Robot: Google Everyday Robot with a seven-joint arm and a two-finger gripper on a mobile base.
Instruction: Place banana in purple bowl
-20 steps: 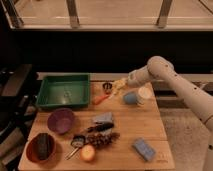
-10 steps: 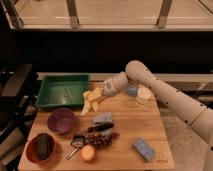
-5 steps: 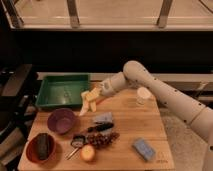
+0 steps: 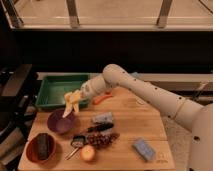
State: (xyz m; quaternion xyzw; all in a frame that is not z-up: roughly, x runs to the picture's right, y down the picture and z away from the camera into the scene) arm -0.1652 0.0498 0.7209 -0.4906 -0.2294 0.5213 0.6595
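The pale yellow banana (image 4: pixel 71 102) hangs in my gripper (image 4: pixel 79 98), just above the right rim of the purple bowl (image 4: pixel 61 122) at the table's left. The gripper is opening at the banana's upper end and the fruit points down-left toward the bowl. The arm (image 4: pixel 145 92) reaches in from the right across the table. The bowl looks empty inside.
A green tray (image 4: pixel 55 89) sits behind the bowl. An orange-red bowl (image 4: pixel 35 150) holding a dark object is at the front left. An orange carrot (image 4: pixel 102 98), a grey-blue packet (image 4: pixel 102 118), grapes (image 4: pixel 102 139), a round yellow-orange fruit (image 4: pixel 88 152) and a blue sponge (image 4: pixel 144 148) lie on the wooden table (image 4: pixel 130 125).
The arm has swung left with the banana, from the table's back centre to just over the purple bowl's rim.
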